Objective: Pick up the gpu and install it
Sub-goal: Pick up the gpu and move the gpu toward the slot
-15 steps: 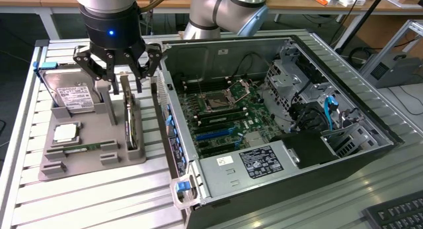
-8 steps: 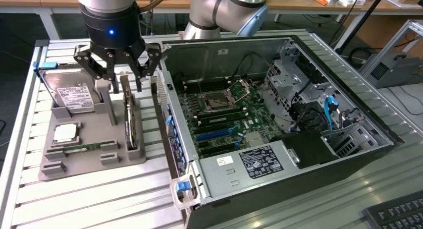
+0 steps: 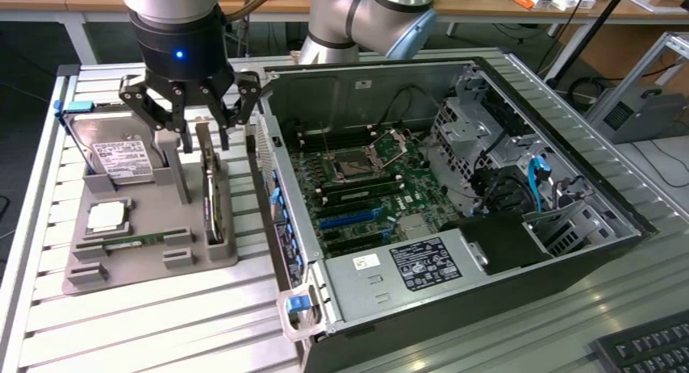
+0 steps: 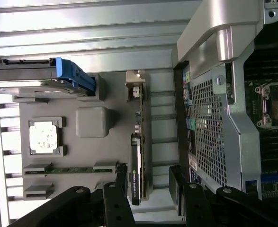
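Over the grey tray [image 3: 135, 268] on the desk [image 3: 161, 328], poised with tool [image 3: 196, 135] open and empty above the gpu [image 3: 212, 197] standing edgewise in its slot — might jam or tilt it if off-centre, computer case [image 3: 603, 260] close beside.

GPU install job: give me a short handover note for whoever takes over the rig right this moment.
Gripper: jaws open, holding nothing, poised above the card, with one jaw to each side of it in the wrist view.
GPU, the thin flat black-faced card with a silver end bracket: standing on edge in the grey moulded holder tray, beside the open black computer case.
Done: nothing lifted yet.
Left: pick-up and install. The card is not on the green motherboard.
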